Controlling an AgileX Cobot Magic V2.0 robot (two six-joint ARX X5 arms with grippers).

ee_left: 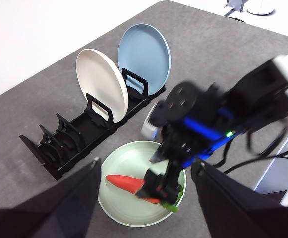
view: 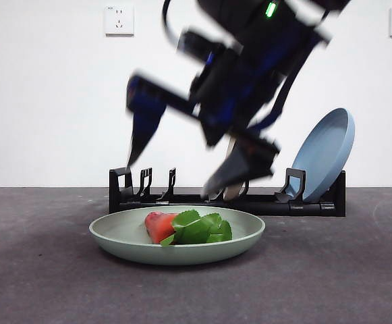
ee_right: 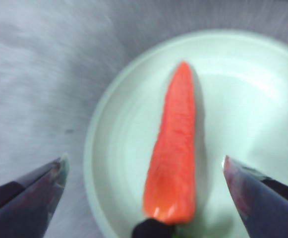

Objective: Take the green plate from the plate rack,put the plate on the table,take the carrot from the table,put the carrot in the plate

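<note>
The carrot (ee_right: pixel 172 148) lies flat in the green plate (view: pixel 177 236) on the bench (view: pixel 34 270). The right end effector (ee_right: pixel 144 173) hangs just above, wide open and empty, jaws either side of its length.

The front view looks level across the table (view: pixel 34 283); the left wrist view looks down from high; the right wrist view hangs close. All share the green plate (view: pixel 115 233).

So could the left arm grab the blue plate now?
Probably yes: the left gripper is open, and the blue plate stands uncovered at the rack's end, with the right gripper low over the green plate.
</note>
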